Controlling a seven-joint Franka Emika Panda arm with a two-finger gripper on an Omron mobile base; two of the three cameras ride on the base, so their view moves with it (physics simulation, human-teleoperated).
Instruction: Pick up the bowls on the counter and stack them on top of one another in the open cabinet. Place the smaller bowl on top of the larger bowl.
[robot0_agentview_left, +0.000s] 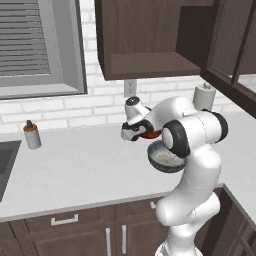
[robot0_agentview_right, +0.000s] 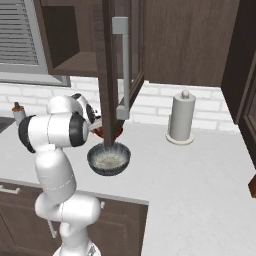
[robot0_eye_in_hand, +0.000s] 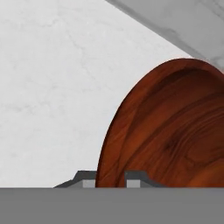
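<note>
Both base views look forward and down from behind the arm, left and right, sharing the counter (robot0_agentview_left: 75, 165), the open cabinet (robot0_agentview_left: 150, 65) and the larger bowl (robot0_agentview_right: 109, 160). The hand view sits very close to the smaller bowl (robot0_eye_in_hand: 170, 131), apparently facing down toward the counter.

The larger bowl (robot0_agentview_left: 165, 157) is seen at the centre right of the left base view, on the counter (robot0_agentview_left: 75, 170), with the smaller bowl (robot0_agentview_left: 149, 134) just behind it to the upper left. The open cabinet (robot0_agentview_left: 150, 65) is placed above them at the frame's top. A paper towel roll (robot0_agentview_left: 204, 96) is set at the right, a bottle (robot0_agentview_left: 31, 134) at the far left.
</note>
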